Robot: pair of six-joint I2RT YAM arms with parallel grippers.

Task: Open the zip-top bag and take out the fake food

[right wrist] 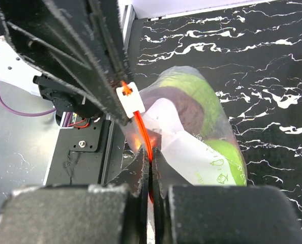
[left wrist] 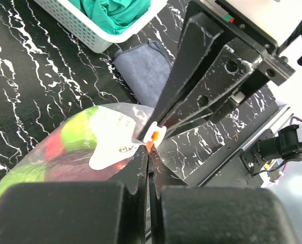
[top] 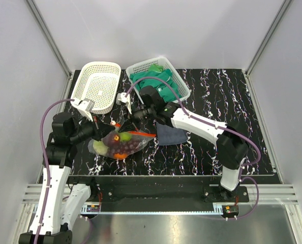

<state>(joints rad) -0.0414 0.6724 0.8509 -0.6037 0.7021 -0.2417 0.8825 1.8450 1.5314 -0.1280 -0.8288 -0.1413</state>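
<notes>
The clear zip-top bag (top: 123, 144) is held up over the black marbled table at the front left, its orange-red zip strip (top: 141, 133) along the top. Fake food shows through it: a green apple (top: 125, 136), an orange (top: 120, 155), pale cabbage (top: 98, 147) and dark grapes (top: 134, 146). My left gripper (top: 109, 130) is shut on the zip strip just below the white slider (left wrist: 155, 134). My right gripper (top: 124, 122) is shut on the orange strip (right wrist: 147, 137) a little along from the slider (right wrist: 132, 96). The two grippers' tips nearly meet. The bag's mouth looks closed.
An empty white basket (top: 96, 86) stands at the back left. A second white basket (top: 180, 84) holding green cloths (top: 156, 81) stands behind the right gripper. A dark grey-blue cloth (top: 170, 134) lies right of the bag. The table's front edge is close.
</notes>
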